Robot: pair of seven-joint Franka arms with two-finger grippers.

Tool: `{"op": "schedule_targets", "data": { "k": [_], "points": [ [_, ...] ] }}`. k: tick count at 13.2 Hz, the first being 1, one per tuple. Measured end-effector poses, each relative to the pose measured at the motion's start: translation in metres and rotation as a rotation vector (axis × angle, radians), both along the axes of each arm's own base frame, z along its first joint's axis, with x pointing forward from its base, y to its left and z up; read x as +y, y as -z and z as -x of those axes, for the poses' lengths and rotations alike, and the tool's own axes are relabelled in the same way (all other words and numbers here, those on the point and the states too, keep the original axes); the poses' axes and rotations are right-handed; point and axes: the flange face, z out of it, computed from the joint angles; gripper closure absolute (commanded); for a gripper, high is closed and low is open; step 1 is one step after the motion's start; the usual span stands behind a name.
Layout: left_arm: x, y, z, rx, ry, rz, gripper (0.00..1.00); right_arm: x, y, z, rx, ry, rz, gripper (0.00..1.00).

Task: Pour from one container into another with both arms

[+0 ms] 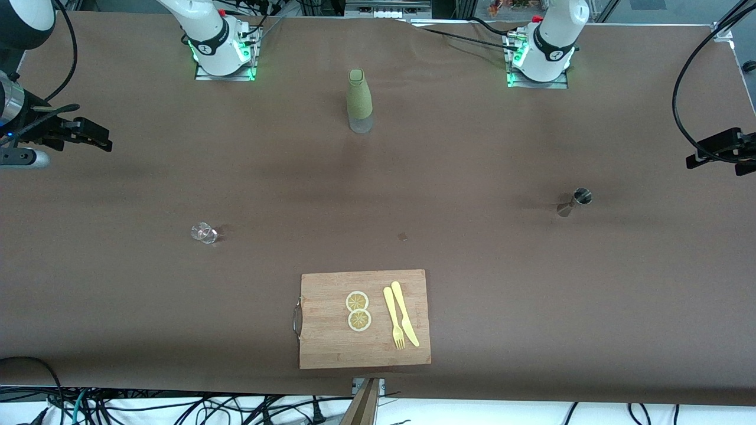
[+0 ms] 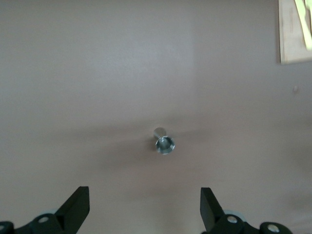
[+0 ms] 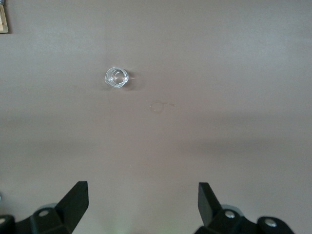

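Front view: left gripper (image 2: 145, 207) and right gripper (image 3: 143, 204) hover open

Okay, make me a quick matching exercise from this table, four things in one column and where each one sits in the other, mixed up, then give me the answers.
Things:
1. green bottle
2. metal jigger
3. small clear glass
4. lemon slices

Places:
A. on the wooden cutting board, beside the yellow fork and knife
B. toward the right arm's end of the table
C. standing between the two arm bases, farthest from the front camera
D. toward the left arm's end of the table

Pairs: 1-C, 2-D, 3-B, 4-A
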Motion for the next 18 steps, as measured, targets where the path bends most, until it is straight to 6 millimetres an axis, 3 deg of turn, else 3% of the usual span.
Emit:
{"op": "schedule_targets", "data": {
  "k": [4, 9, 11, 14, 16, 18],
  "points": [
    [0.031, 0.019, 0.008, -0.006, 0.177, 0.094, 0.00, 0.000, 0.000, 0.000, 0.001, 0.000, 0.000, 0.00],
    [0.102, 0.069, 0.030, -0.071, 0.431, 0.299, 0.00, -0.003, 0.004, -0.002, 0.007, 0.003, 0.000, 0.00],
    [0.119, 0.089, 0.036, -0.106, 0.499, 0.366, 0.00, -0.025, 0.015, -0.006, 0.018, -0.041, -0.015, 0.00],
    [0.136, 0.120, 0.042, -0.183, 0.642, 0.489, 0.00, -0.081, 0.045, -0.011, 0.059, -0.274, -0.091, 0.00],
    [0.158, 0.154, 0.053, -0.245, 0.694, 0.628, 0.00, -0.107, 0.070, -0.017, 0.063, -0.455, -0.182, 0.00],
    [0.181, 0.204, 0.060, -0.353, 0.766, 0.765, 0.00, -0.127, 0.094, -0.024, 0.032, -0.545, -0.293, 0.00]
  ]
}}
